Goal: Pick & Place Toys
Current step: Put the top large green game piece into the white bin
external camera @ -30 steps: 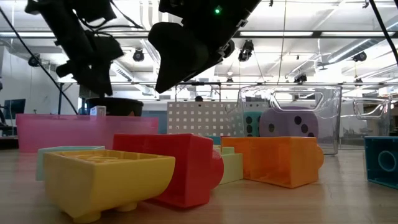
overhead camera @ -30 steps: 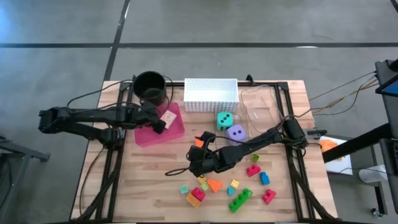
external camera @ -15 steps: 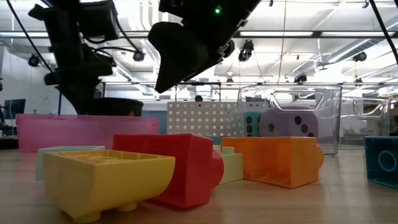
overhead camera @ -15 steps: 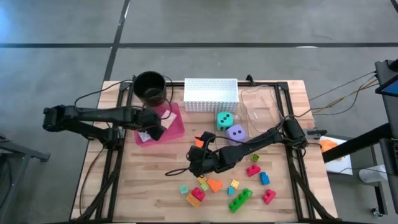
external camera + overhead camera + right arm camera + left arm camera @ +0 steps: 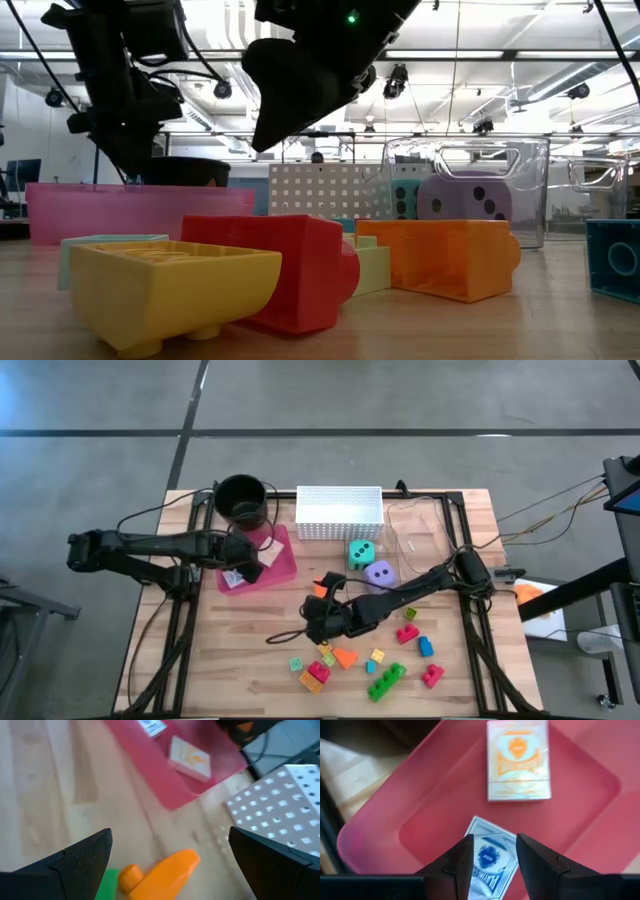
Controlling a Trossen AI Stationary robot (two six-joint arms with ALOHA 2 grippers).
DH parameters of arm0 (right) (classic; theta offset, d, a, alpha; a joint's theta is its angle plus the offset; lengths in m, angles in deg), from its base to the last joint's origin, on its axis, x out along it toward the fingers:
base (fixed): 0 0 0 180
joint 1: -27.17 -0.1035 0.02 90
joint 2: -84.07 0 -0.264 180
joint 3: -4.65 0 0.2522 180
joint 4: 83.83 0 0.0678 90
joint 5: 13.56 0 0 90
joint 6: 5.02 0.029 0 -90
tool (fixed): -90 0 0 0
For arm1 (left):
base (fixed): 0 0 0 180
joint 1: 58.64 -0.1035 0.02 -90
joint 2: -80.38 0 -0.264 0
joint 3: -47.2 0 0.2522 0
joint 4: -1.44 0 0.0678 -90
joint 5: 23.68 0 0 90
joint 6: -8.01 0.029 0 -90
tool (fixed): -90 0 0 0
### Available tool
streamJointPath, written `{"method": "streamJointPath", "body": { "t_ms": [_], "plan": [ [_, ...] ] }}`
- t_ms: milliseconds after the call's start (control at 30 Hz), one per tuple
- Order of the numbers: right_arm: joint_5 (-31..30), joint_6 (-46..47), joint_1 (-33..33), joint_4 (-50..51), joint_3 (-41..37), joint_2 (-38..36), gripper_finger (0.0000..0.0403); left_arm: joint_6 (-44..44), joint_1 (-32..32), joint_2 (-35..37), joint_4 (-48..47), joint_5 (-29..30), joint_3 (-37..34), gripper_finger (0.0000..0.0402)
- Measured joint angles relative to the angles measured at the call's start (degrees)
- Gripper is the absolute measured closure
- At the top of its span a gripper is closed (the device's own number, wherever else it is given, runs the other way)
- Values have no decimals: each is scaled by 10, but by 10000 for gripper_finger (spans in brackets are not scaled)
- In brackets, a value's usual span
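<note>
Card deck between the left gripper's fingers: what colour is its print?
Blue on white; left wrist view shows it best.

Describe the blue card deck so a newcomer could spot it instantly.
Find the pink tray on the table's left half, beside the black pot. Two card decks lie in it. The blue deck sits under the left gripper, between its fingers; its neighbour, the orange deck, lies farther along the tray with orange print.

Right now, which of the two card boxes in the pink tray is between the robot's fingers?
The blue card box, below and between the left gripper fingers. The orange card box lies farther off in the pink tray, untouched.
</note>
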Motion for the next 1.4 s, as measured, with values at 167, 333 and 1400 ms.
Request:
{"method": "streamJointPath", "body": {
  "t_ms": [167, 333, 1400],
  "plan": [
    [88, -7, 0, 29, 0, -22, 3, 44, 5, 0, 39, -2, 1, 253],
    [142, 34, -1, 91, 0, -76, 3, 97, 24, 0, 85, -2, 9, 253],
    [203, 94, -135, -157, -447, -454, 3, 373, 203, -165, 439, -36, 19, 253]
  ]
}}
